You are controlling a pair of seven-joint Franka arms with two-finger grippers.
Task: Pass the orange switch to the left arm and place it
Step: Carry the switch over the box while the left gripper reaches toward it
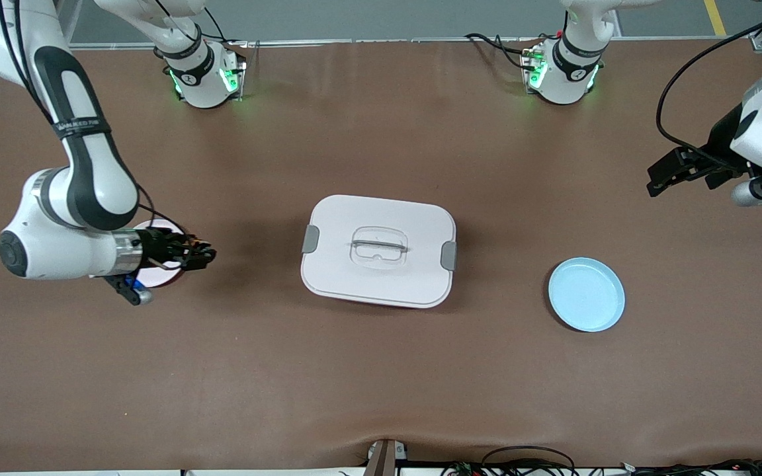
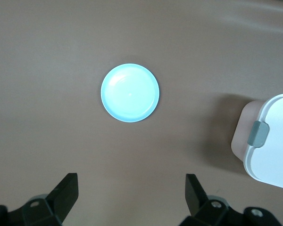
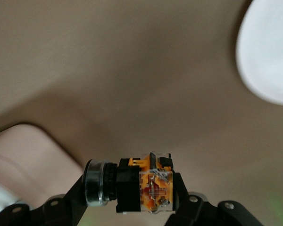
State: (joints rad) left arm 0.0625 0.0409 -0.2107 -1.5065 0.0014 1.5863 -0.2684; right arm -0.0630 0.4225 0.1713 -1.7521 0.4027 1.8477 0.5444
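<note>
Over pink plate (image 1: 156, 274): right gripper (image 1: 204, 254) pinching orange switch (image 3: 146, 186); left gripper (image 2: 132, 195) spread, waiting. Risk: low crossing clips box (image 1: 378, 250); handover slip.

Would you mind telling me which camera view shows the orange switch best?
The right wrist view: the orange switch fills the foreground, clamped in the right gripper. The front view shows only a speck at the gripper's tips; the left wrist view doesn't show it.

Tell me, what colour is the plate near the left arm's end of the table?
The plate is light blue; the left wrist view shows it best.
</note>
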